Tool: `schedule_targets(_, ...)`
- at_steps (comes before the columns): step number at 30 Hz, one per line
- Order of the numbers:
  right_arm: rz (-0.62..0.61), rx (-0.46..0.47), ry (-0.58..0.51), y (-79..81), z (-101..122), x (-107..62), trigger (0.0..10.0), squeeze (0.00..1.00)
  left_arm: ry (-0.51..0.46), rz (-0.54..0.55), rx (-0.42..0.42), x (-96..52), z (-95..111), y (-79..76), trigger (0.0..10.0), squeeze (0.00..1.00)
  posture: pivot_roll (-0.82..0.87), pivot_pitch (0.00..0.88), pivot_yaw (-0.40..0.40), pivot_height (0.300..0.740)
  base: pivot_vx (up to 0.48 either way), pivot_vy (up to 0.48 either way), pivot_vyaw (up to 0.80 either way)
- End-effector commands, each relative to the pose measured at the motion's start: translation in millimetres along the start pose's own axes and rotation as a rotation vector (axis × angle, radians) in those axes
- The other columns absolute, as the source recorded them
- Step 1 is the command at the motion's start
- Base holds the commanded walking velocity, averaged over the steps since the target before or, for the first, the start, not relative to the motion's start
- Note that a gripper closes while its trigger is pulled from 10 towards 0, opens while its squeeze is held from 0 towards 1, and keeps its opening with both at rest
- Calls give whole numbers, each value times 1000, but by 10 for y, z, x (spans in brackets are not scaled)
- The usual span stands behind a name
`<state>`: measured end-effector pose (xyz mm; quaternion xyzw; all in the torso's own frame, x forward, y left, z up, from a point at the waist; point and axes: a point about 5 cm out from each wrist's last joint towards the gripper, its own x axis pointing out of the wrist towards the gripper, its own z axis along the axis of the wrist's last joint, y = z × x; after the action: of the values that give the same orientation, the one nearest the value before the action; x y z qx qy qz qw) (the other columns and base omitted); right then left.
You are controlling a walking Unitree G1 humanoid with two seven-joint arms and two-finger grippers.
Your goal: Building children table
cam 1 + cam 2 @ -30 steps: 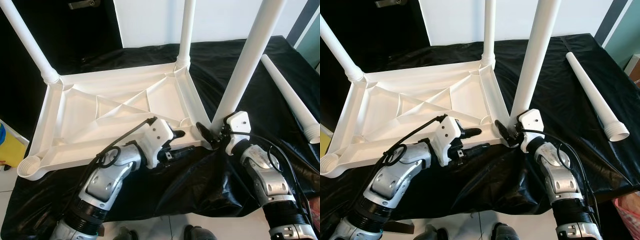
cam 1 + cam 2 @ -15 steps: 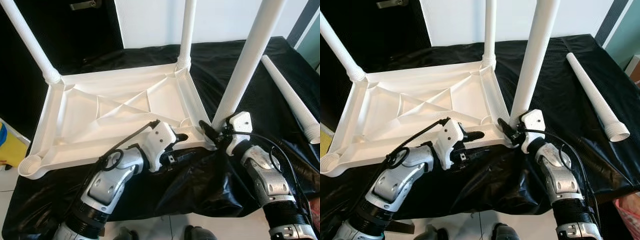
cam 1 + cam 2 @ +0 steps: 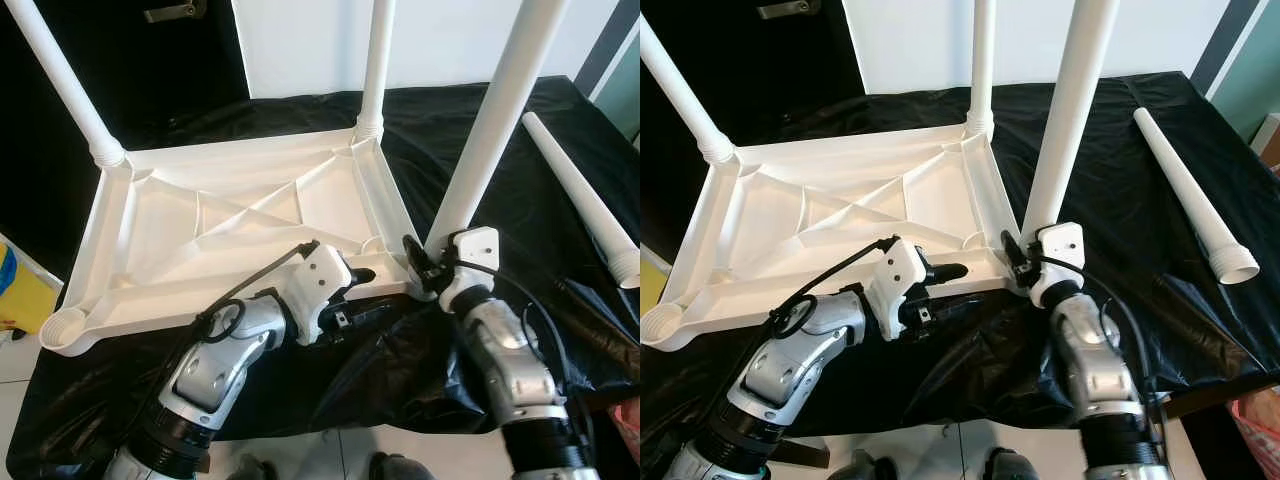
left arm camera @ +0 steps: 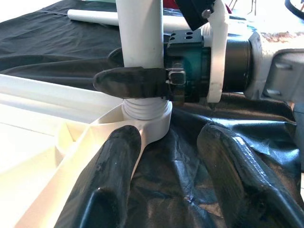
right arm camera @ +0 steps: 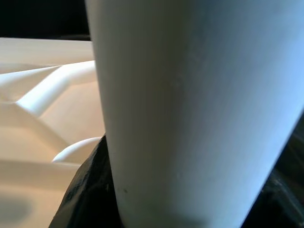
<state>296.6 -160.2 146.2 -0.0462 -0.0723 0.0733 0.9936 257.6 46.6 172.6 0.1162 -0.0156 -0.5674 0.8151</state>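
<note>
A white plastic table [image 3: 150, 290] lies upside down on a black cloth. Three white legs stand in its corner sockets, at the far left [image 3: 65, 85], the far right [image 3: 377, 60] and the near right [image 3: 490, 130]. The near-left socket [image 3: 62, 328] is empty. My right gripper [image 3: 420, 262] is shut on the base of the near-right leg [image 5: 190, 104], with one finger [image 4: 128, 80] wrapped across it. My left gripper [image 3: 362, 292] is open at the front rim beside that corner, one finger [image 4: 111, 180] over the rim and the other [image 4: 237, 171] over the cloth.
A loose white leg [image 3: 580, 195] lies on the cloth at the right. Black cloth [image 3: 450, 370] hangs bunched over the near edge below my grippers. A yellow and blue object [image 3: 15, 290] sits at the left edge. Pale tiled floor shows below the cloth.
My left gripper has stayed at the front rim by the near-right corner. The right forearm has swung inward while its gripper stays at the leg's base.
</note>
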Motion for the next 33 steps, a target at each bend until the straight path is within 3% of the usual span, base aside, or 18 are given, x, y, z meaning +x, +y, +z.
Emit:
schedule_targets(1, -105, -11, 111, -38, -203, -87, 10000, 0, 12, -2, -9, 1, -23, -21, 10000, 0, -98, 137, 40, 740, 0, 0, 0)
schedule_targets(12, -466, -12, 139, -29, -233, -221, 10000, 0, 15, 4, -11, -13, -22, -24, 10000, 0, -87, 137, 32, 740, 0, 0, 0)
schedule_targets(20, -466, 46, 108, 44, -177, -201, 10000, 0, 14, 6, -15, -14, -23, -22, 10000, 0, -91, 136, 34, 740, 0, 0, 0)
schedule_targets(21, -463, 49, 93, 41, -159, -205, 10000, 349, 15, 5, -14, -11, -23, -20, 10000, 0, -91, 129, 33, 740, 0, 0, 0)
schedule_targets(23, -461, 50, 83, 39, -146, -207, 10000, 349, 15, 4, -13, -10, -24, -19, 10000, 0, -91, 129, 33, 740, 0, 0, 0)
schedule_targets(24, -446, 48, 55, 34, -105, -207, 10000, 1000, 16, 6, -11, -13, -24, -12, 10000, 0, -92, 127, 31, 740, 0, 0, 0)
schedule_targets(28, -410, 44, 6, 28, -24, -233, 10000, 1000, 17, 12, -9, -21, -26, -5, 10000, 0, -89, 124, 26, 740, 0, 0, 0)
schedule_targets(29, -396, 57, -4, 26, -10, -245, 10000, 922, 18, 13, -9, -23, -28, -6, 10000, 0, -89, 124, 24, 740, 0, 0, 0)
schedule_targets(30, -378, 58, -16, 18, 6, -257, 10000, 0, 18, 14, -10, -25, -30, -8, 10000, 0, -90, 124, 24, 740, 0, 0, 0)
schedule_targets(33, -359, 58, -28, 10, 21, -268, 10000, 0, 19, 16, -12, -26, -32, -10, 10000, 0, -90, 124, 24, 740, 0, 0, 0)
